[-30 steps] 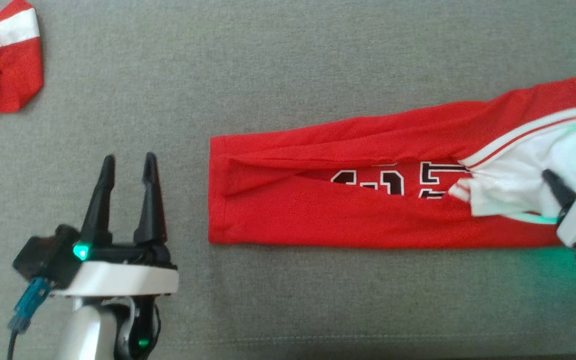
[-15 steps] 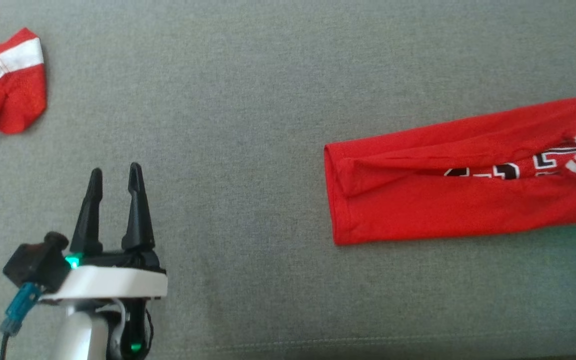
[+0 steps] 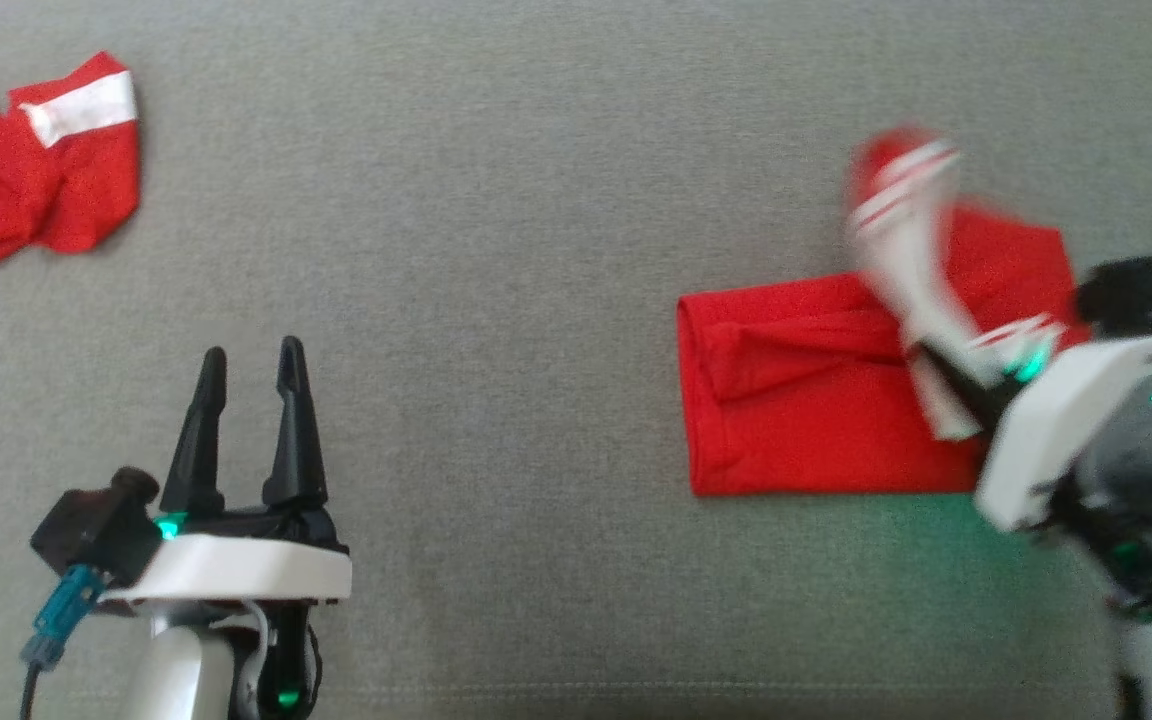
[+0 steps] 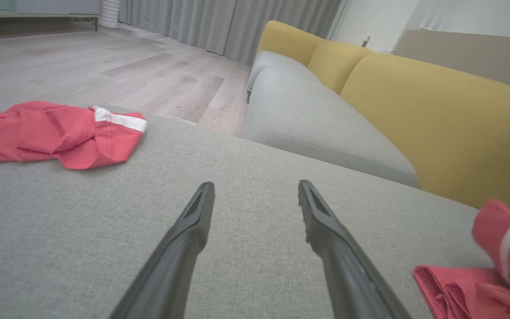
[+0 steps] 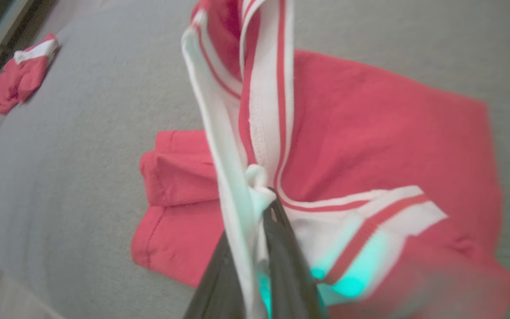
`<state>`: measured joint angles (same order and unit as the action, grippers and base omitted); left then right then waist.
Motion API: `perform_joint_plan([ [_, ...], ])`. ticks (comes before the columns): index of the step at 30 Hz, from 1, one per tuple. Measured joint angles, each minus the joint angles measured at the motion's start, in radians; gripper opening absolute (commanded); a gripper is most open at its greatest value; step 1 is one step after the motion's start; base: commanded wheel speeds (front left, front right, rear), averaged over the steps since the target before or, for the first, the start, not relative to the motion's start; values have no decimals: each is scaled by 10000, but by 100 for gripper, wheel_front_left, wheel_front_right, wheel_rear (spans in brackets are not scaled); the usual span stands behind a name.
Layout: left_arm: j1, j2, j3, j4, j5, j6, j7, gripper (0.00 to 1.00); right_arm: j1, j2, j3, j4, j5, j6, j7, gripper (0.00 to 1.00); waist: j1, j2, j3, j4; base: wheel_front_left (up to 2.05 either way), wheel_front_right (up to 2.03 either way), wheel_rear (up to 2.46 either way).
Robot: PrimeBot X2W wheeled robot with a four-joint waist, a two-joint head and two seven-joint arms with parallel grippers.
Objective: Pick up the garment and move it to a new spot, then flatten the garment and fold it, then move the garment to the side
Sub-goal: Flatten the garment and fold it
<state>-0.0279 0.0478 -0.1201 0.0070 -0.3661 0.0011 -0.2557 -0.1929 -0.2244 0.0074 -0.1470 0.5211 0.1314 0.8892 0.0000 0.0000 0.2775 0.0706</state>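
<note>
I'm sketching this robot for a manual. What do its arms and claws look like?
The left claw has two long, tapering black fingers on a black base, set in a curved white housing with a green light. A teal connector with a dark cable hangs beside it; the forearm is pale. The right claw looks alike, though blurred: dark fingers, white housing, green lights.

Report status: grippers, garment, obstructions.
Left gripper open, holding nothing. Right gripper shut on garment, striped end lifted over folded body. Second red garment lies apart, far left.

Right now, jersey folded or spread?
Mid-fold: right gripper holds one striped end of the jersey raised over the flat half.
</note>
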Motion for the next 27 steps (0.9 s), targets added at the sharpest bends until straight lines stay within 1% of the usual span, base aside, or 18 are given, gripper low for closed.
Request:
perform_joint_plan([
  [3,-10,2,15,29,-96,48,0,100,125,311,779,349,-38,0,-249,0,0,0,11,137,0,0,0],
  [6,-10,0,2,94,-96,52,0,100,125,702,1269,734,-109,0,-663,0,0,0,-20,206,0,0,0],
  [8,-5,2,2,115,-96,79,0,100,125,922,1455,876,-111,0,-876,0,0,0,-59,236,0,0,0],
  [15,28,2,8,146,-96,138,0,100,128,1220,1789,1147,-297,0,-1290,0,0,0,-176,137,0,0,0],
  [16,28,2,8,146,-94,136,0,100,128,1279,1808,1185,-284,0,-1394,4,0,0,-186,103,0,0,0],
  [17,28,2,6,150,-94,134,0,100,130,1348,1812,1216,-222,0,-1547,49,0,0,-196,66,0,0,0],
  [18,28,0,8,157,-92,134,0,100,131,1434,1812,1227,-157,0,-1758,98,0,0,-211,31,0,0,0],
  [19,28,2,10,173,-88,127,0,100,130,1519,1822,1225,-65,0,-1958,100,0,0,-233,-7,0,0,0],
  [21,28,2,23,209,-40,119,0,100,134,1586,1942,1149,347,0,-2297,100,0,0,-278,-93,0,0,0],
  [24,28,0,36,255,56,67,0,100,143,1590,2105,732,1244,0,-3116,100,0,0,-383,-204,0,0,0],
  [27,34,2,67,261,142,40,0,100,198,1616,2082,334,1360,0,-3743,100,0,0,-502,-291,0,0,0],
])
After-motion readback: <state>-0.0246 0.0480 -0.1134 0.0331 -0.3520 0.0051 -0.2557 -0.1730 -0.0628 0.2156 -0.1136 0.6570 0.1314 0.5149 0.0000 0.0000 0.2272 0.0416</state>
